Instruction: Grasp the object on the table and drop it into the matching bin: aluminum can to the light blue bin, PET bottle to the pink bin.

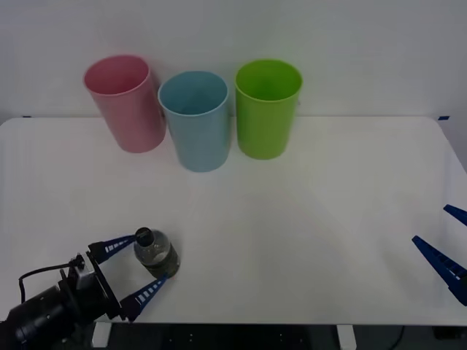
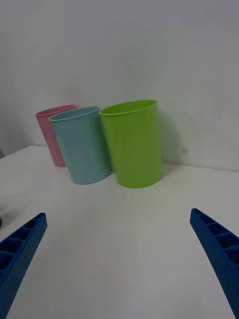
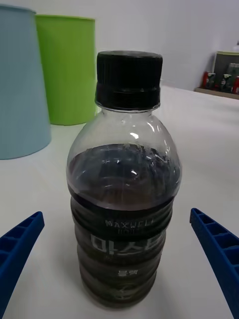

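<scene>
A small PET bottle [image 1: 155,252] with a black cap and dark see-through body stands upright near the table's [image 1: 306,240] front left. My left gripper [image 1: 139,268] is open, one blue finger on each side of the bottle without touching it. The left wrist view shows the bottle [image 3: 124,189] close up between the fingers [image 3: 214,249]. The pink bin [image 1: 125,102] stands at the back left, the light blue bin [image 1: 195,119] just right of it. My right gripper [image 1: 446,248] hangs open at the table's right edge; its fingers [image 2: 219,254] frame the bins.
A lime green bin [image 1: 267,108] stands right of the light blue bin, all three in a row at the table's back. In the right wrist view the green bin [image 2: 133,143] is nearest, then the light blue bin [image 2: 82,144] and the pink bin [image 2: 52,132].
</scene>
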You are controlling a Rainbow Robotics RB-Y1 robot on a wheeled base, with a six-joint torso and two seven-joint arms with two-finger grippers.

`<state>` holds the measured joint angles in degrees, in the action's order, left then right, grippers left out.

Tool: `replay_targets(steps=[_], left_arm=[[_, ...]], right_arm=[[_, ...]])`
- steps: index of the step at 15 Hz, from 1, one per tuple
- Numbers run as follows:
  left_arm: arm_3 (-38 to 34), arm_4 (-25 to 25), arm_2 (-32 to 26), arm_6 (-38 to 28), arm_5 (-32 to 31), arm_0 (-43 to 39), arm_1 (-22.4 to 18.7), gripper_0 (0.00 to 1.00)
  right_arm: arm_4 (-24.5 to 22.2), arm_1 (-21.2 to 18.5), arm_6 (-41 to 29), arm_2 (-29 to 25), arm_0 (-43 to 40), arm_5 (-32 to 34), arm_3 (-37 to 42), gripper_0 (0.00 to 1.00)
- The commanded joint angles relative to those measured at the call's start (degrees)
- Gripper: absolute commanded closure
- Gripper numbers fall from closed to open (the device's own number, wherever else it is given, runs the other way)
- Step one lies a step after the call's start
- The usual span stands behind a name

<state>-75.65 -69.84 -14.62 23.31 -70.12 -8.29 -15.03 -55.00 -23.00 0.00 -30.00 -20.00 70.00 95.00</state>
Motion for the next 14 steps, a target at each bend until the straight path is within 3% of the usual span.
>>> replay_targets(steps=[1,12,14], left_arm=[[3.1,0.0,0.9,1.0,0.0,2.7,0.0,0.00],[4.2,-0.6,1.9,1.1,1.0,4.7,1.0,0.02],[4.2,-0.6,1.8,1.2,1.0,4.7,1.0,0.64]], right_arm=[[0.0,0.0,0.0,0.0,0.0,0.0,0.0,0.00],[0.0,0.0,0.0,0.0,0.0,0.0,0.0,0.00],[0.0,0.0,0.0,0.0,0.0,0.0,0.0,0.00]])
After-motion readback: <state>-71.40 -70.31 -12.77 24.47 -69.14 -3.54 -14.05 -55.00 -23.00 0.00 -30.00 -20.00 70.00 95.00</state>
